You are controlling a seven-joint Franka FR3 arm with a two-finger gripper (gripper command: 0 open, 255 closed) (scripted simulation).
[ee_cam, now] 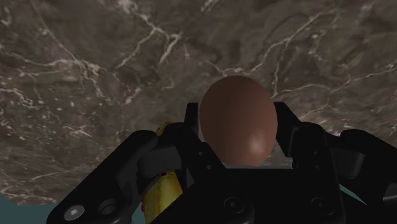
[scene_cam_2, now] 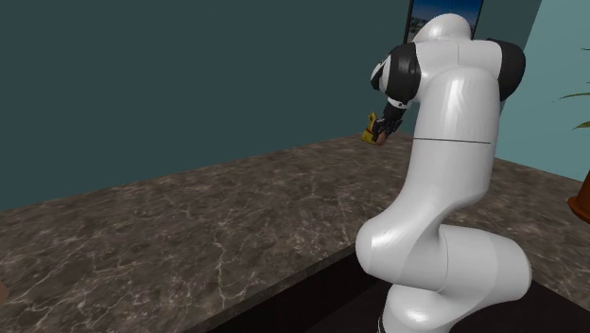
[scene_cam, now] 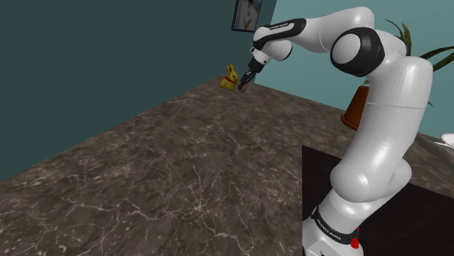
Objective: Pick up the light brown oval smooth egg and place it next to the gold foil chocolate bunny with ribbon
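1. Progress. The brown egg (ee_cam: 237, 121) sits pinched between the two fingers of the black claw (ee_cam: 238, 130), so the pick-up part of the task appears done. The carry also looks close to finished: in the shoulder view the claw (scene_cam: 244, 83) hangs just beside the gold bunny (scene_cam: 231, 76), at the far end of the dark veined counter (scene_cam: 182, 167).
2. What is left. By this reading, the egg has to be set down on the counter next to the bunny and let go. Whether the egg touches the counter yet cannot be told from these views.
3. Location of the egg. It is in the claw's grip, its rounded end pointing out past the fingertips toward the counter. A strip of the yellow bunny (ee_cam: 163, 189) shows close behind one finger, which confirms that the two are near each other.
4. Arm pose. The white arm (scene_cam: 378, 109) rises from its stand (scene_cam: 324, 182), bends at a high elbow and stretches toward the shoulder view's upper left, with the wrist tipped downward over the counter's far edge.
5. Second exterior view. The arm (scene_cam_2: 444, 189) stands in the foreground, and the claw (scene_cam_2: 381, 129) points down with the bunny (scene_cam_2: 369, 132) just beside it.
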